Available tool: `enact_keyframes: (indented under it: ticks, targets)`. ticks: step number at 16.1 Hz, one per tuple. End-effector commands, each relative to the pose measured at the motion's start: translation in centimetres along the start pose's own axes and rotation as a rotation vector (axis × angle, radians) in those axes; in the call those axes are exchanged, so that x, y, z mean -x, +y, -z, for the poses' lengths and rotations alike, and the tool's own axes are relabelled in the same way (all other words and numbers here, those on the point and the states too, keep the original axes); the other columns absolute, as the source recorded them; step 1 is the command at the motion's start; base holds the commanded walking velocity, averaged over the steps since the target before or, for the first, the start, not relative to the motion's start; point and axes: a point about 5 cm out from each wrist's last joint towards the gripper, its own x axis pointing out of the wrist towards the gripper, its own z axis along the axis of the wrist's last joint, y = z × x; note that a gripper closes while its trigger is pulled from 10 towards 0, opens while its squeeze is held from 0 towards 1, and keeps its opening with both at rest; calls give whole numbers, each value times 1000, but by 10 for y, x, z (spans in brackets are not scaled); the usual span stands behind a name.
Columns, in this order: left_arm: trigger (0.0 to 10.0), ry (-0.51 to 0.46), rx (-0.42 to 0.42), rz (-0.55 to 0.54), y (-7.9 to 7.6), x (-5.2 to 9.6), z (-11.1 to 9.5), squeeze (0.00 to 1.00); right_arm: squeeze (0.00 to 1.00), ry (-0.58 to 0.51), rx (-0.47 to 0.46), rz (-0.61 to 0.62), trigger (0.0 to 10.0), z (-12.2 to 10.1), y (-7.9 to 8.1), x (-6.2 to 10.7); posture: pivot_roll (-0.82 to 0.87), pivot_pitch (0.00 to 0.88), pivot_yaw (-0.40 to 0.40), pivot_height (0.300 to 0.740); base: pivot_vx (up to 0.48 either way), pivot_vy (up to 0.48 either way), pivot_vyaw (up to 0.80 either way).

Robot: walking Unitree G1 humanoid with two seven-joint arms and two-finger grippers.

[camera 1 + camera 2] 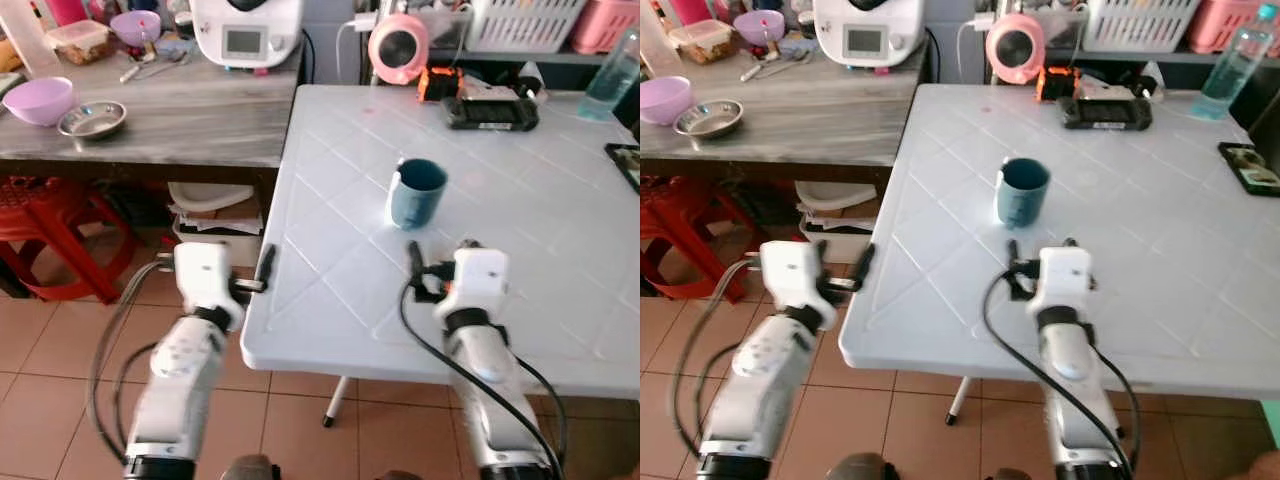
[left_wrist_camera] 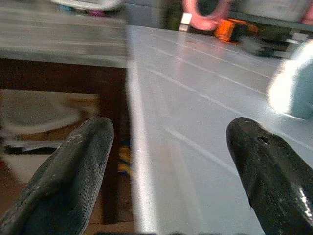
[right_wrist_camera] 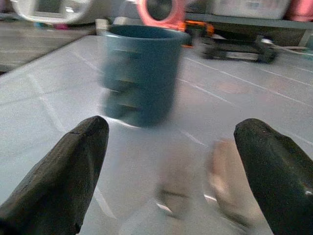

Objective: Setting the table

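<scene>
Blue mug (image 1: 417, 192) upright on the white bench (image 1: 540, 240), mid-surface.
A black device (image 1: 492, 110) and pink fan (image 1: 398, 46) sit behind it; right end effector (image 3: 171, 161) spread wide and empty just short of it, left end effector (image 2: 166, 166) likewise at the bench's edge.

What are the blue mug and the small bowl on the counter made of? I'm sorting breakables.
The blue mug looks like glazed ceramic: thick wall, soft sheen, though plastic is possible. The small bowl looks like metal, probably stainless steel: silvery and mirror-bright inside.
</scene>
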Motion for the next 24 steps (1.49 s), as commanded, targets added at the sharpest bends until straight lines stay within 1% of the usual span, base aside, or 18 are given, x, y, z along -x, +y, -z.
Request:
enact_keyframes:
  ticks: [1,3,4,5,8,12,16,22,24]
  targets:
    - [10000,4,-9,6,2,0,-2,0,0,-1,-3,3,10000,-2,0,0,-18,0,26,740,0,0,0]
    - [10000,29,-13,33,3,2,1,0,0,13,-6,15,10000,0,-1,0,-17,0,25,740,0,0,0]
    - [10000,41,-26,55,5,2,2,0,0,37,-20,23,10000,2,-1,1,-17,1,27,740,0,0,0]
    - [10000,52,-32,60,7,2,2,0,0,51,-22,13,10000,3,0,0,-18,2,27,740,0,0,0]
    - [10000,83,-54,64,11,4,5,0,0,113,-38,-30,10000,3,3,-8,-16,12,26,740,0,0,0]
    - [10000,106,-53,63,11,8,7,0,0,165,-17,-80,10000,5,4,-14,-10,23,21,740,0,0,0]
    - [10000,128,-52,58,12,11,10,0,0,240,-23,-123,10000,12,8,-11,-10,35,20,740,0,0,0]
    - [10000,145,-51,68,10,13,12,0,0,272,-40,-171,10000,13,14,-9,-11,40,18,740,0,0,0]
    - [10000,154,-53,69,10,13,13,0,0,292,-65,-188,10000,13,16,-10,-9,41,17,740,0,0,0]
